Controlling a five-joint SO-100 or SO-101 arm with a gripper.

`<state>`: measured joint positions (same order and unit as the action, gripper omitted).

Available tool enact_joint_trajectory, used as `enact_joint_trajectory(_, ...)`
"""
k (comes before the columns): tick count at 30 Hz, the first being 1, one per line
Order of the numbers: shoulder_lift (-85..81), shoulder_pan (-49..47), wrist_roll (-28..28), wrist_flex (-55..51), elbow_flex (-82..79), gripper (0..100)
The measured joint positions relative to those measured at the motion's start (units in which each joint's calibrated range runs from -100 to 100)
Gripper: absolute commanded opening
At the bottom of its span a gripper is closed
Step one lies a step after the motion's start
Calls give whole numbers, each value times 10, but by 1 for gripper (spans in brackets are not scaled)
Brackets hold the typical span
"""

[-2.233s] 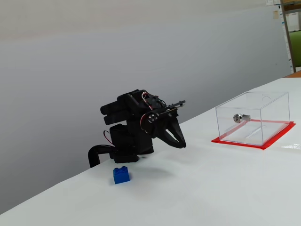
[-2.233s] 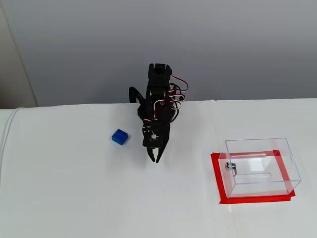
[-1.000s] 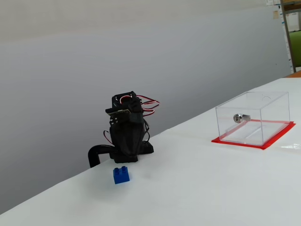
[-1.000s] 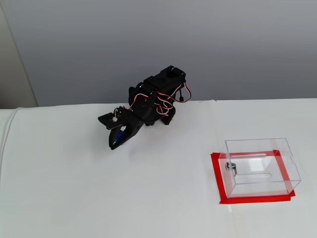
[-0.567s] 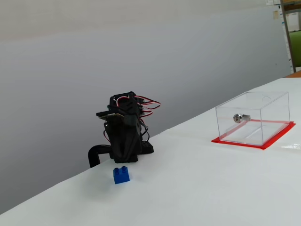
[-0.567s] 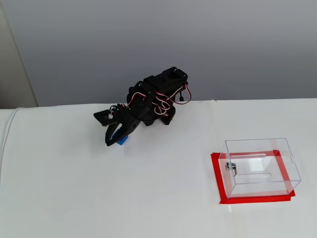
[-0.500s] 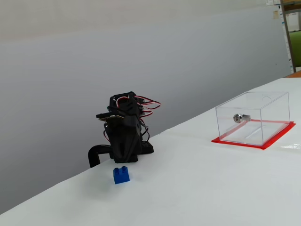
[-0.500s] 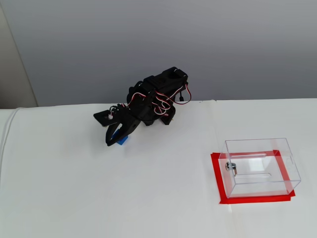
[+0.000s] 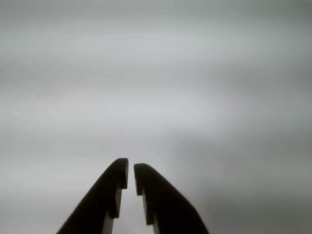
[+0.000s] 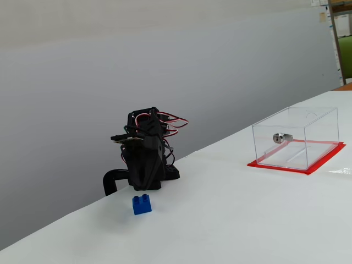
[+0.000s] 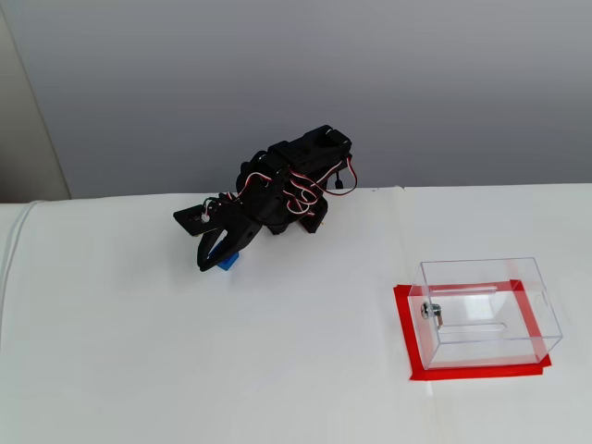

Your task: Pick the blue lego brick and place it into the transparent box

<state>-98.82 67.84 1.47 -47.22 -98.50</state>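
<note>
The blue lego brick (image 10: pixel 142 204) sits on the white table just in front of the black arm (image 10: pixel 144 154). In a fixed view from above, my gripper (image 11: pixel 205 263) hangs over the brick (image 11: pixel 228 262) and covers its left part. The side fixed view shows the brick standing free, with nothing gripping it. In the wrist view my gripper (image 9: pixel 130 168) shows two dark fingers with only a thin slit between them and nothing held; the brick is out of that view. The transparent box (image 10: pixel 297 136) on its red base sheet (image 11: pixel 472 372) stands far to the right.
A small silver metal lock is fitted in the box's wall. A grey wall runs behind the white table (image 11: pixel 185 370). The table's left edge (image 11: pixel 11 259) lies near the arm's reach.
The arm has swung from pointing toward the front to the left, bringing the gripper over the brick. In the last half second it barely moved. The brick and box stayed put.
</note>
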Motion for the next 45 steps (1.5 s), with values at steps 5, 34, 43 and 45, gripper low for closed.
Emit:
enact_joint_trajectory(5, 0, 17, 0, -10, 0, 1)
enact_joint_trajectory(34, 183, 35, 0, 48, 56, 1)
enact_joint_trajectory(43, 192, 35, 0, 11, 140, 2)
enact_joint_trajectory(45, 192, 35, 0, -22, 157, 1)
